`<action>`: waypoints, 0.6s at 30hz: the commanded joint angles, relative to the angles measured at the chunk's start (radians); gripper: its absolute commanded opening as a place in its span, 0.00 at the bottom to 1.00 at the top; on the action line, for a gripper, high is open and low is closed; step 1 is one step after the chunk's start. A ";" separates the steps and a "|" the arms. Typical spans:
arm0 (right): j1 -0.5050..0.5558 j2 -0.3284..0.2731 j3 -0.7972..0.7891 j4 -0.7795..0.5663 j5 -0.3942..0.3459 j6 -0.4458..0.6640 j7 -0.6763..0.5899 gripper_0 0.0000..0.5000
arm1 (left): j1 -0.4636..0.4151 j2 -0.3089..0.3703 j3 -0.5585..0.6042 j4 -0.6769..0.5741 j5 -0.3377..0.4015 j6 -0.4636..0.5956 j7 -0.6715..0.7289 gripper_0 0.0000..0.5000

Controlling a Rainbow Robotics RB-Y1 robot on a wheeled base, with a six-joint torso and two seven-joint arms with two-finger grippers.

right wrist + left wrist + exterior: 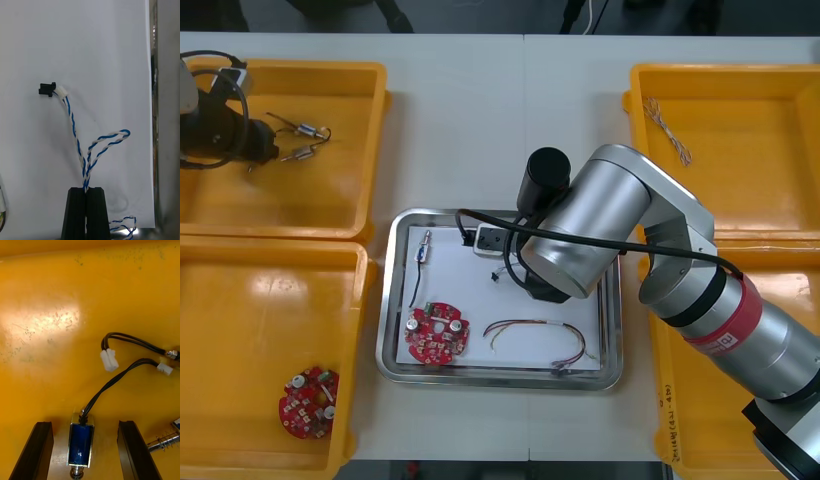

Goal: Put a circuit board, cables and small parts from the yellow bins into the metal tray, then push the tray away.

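The right end effector (86,188) is clamped on a twisted blue and white cable (73,127) over the white inside of the metal tray (385,340). The cable runs away from the fingers. Left of the tray, in a yellow bin (330,200), the left end effector (84,423) gapes wide astride a small metal part (80,444) lying along its fingers. All rests on the light bench (450,130).

glossy, speckled yellow bin (45,296); shiny metal tray (500,378) rim.

Bright o/h light; glare patch on yellow bin (56,318), metal tray (384,320) rim.
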 commanded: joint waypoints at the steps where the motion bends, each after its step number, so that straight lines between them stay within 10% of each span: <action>1: 0.008 0.021 0.010 -0.002 0.009 -0.011 0.014 0.00 | 0.014 -0.011 -0.017 -0.009 -0.003 -0.012 -0.136 1.00; 6: 0.016 0.015 0.010 -0.002 0.012 -0.005 0.000 0.06 | 0.023 -0.010 -0.017 -0.009 -0.007 -0.012 -0.139 1.00; 7: 0.019 0.013 0.010 -0.002 0.015 -0.003 -0.004 0.35 | 0.023 -0.011 -0.017 -0.009 -0.009 -0.013 -0.140 1.00; 8: 0.020 0.012 0.010 -0.002 0.015 -0.003 -0.006 0.78 | 0.025 -0.011 -0.017 -0.008 -0.009 -0.013 -0.142 0.87; 9: 0.020 0.012 0.010 -0.002 0.017 0.000 -0.012 1.00 | 0.025 -0.011 -0.017 -0.009 -0.009 -0.013 -0.142 0.18; 11: 0.020 0.012 0.010 -0.002 0.017 0.003 -0.017 1.00 | 0.025 -0.011 -0.017 -0.009 -0.009 -0.013 -0.143 0.00; 18: 0.017 0.012 0.008 -0.006 0.021 0.004 -0.040 1.00 | 0.025 -0.006 -0.016 -0.008 -0.009 -0.005 -0.152 0.00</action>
